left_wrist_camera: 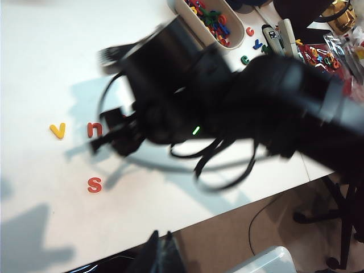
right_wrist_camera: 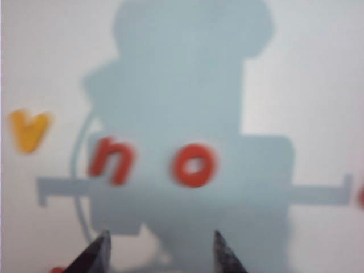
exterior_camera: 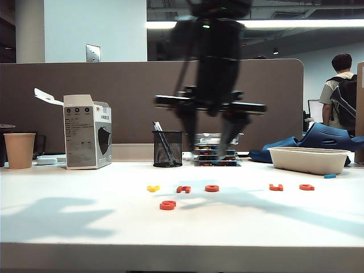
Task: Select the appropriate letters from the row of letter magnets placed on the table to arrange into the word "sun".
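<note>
The right gripper (right_wrist_camera: 159, 253) shows at the bottom centre of the right wrist view, its 2 dark fingers (right_wrist_camera: 94, 255) spread well apart with nothing between them, pointing down. In the exterior view the right arm (exterior_camera: 213, 68) hangs blurred at upper centre, its gripper (exterior_camera: 207, 136) dropping toward mid-frame. The left gripper (left_wrist_camera: 162, 256) is a dark shape at the bottom edge of the left wrist view, its state unreadable.

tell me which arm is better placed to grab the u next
Right, probably. The right gripper hangs open above the row near the n, and the u lies on its side of the table. The left gripper sits back at the near edge.
</note>
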You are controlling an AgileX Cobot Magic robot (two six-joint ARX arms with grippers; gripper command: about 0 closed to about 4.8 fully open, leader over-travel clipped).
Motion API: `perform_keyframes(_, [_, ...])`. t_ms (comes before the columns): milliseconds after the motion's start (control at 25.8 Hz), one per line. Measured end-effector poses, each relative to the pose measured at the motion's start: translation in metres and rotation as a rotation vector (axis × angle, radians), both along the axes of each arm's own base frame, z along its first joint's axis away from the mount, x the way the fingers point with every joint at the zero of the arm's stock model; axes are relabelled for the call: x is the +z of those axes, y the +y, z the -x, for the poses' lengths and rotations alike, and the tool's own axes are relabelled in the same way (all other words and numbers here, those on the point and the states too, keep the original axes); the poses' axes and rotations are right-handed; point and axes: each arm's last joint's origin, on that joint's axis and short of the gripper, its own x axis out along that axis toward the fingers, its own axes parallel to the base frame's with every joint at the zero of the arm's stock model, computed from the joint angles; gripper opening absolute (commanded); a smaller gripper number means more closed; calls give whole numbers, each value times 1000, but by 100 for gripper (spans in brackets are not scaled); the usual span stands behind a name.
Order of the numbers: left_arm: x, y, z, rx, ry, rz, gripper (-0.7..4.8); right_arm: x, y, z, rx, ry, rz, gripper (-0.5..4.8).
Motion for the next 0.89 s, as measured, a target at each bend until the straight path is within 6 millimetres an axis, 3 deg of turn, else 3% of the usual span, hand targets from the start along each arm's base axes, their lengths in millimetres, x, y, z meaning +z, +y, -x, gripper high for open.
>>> perform_keyframes(78, [0,0,0,0,0,0,-5,1,-16,-9,-42,7,6,225])
perform_keyframes(155, [0,0,0,0,0,0,-5,0,-45,-23,-121,30,26,225])
perform_keyframes(465, [0,0,0,-11,-11,-11,-5,-3,-81,-36,-223,60,89,225])
perform_keyframes(659, [0,0,0,-16,-15,-16,-5,-9,-84,-38,-284,79,98,225])
perform_keyframes(892, [-1,1,1,-29,-10,-39,-5,-32,-83,-44,-299,127,123,225])
